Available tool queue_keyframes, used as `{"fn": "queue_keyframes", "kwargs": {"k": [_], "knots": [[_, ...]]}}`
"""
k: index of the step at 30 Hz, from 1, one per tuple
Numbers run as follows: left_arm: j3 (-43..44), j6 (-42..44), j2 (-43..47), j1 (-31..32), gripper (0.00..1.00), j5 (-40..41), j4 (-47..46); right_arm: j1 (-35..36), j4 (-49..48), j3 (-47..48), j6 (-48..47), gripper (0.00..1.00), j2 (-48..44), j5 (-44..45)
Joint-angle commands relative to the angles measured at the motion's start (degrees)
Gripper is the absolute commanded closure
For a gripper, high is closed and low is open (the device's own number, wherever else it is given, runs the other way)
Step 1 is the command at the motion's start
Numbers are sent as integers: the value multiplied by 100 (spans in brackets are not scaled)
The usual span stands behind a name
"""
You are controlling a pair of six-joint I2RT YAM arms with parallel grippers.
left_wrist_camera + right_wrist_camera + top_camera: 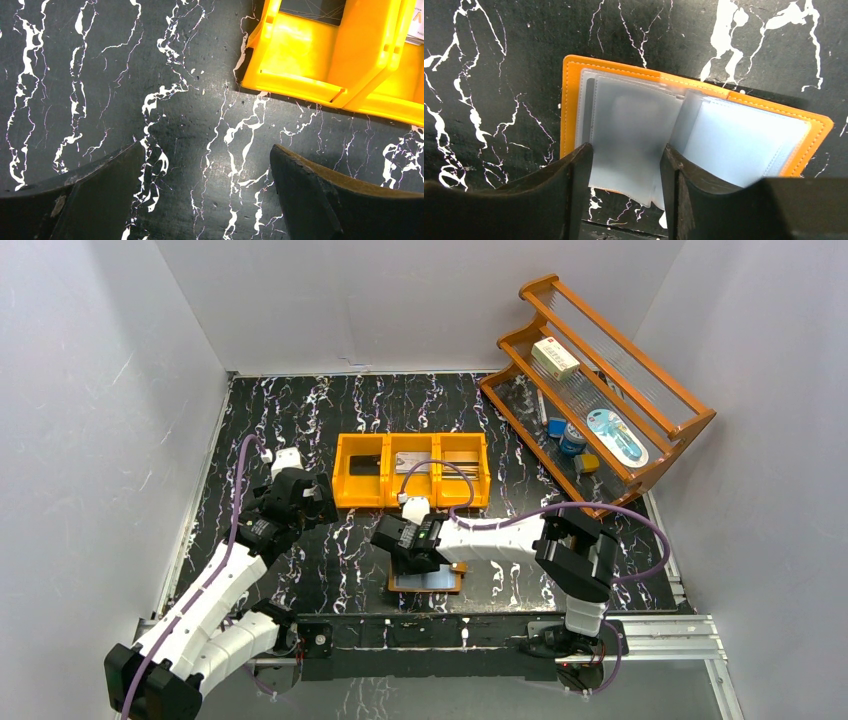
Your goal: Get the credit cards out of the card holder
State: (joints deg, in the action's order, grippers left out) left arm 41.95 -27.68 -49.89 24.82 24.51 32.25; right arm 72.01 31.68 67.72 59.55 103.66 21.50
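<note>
Over on the left, the left gripper hangs with its jaws spread wide over the bare marble table, just off the front corner of the orange bin. Credit cards lie flat in the bin's compartments. Further right, the card holder lies open near the table's front edge, directly under the right gripper. Its jaws stand partly apart, straddling the left sleeve. Whether they touch it, one cannot tell.

The black marbled table bears an open card holder. Beyond it sit an orange bin and a wooden rack.
</note>
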Motion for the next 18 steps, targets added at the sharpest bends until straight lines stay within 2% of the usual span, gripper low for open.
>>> {"fn": "queue_keyframes", "kwargs": {"k": [1,5,8,10,12,15,18], "knots": [[132,-9,9,-30,2,47,105,-5,169,131,27,44,60,69],[129,-10,4,-25,1,36,105,-3,-8,35,-27,51,-144,82],[135,-9,-5,-34,2,4,95,-18,-329,-128,-113,64,-334,-16],[125,-9,-4,-31,2,-61,89,-77,-509,-246,-120,66,-354,-151],[114,-9,2,-30,2,-150,74,-163,-673,-388,-119,73,-571,-327],[88,0,0,-30,2,-354,28,-294,-1000,-675,-119,92,-712,-573],[60,-30,2,-39,2,-584,9,-449,-1514,-1021,-119,98,-871,-942]]}}
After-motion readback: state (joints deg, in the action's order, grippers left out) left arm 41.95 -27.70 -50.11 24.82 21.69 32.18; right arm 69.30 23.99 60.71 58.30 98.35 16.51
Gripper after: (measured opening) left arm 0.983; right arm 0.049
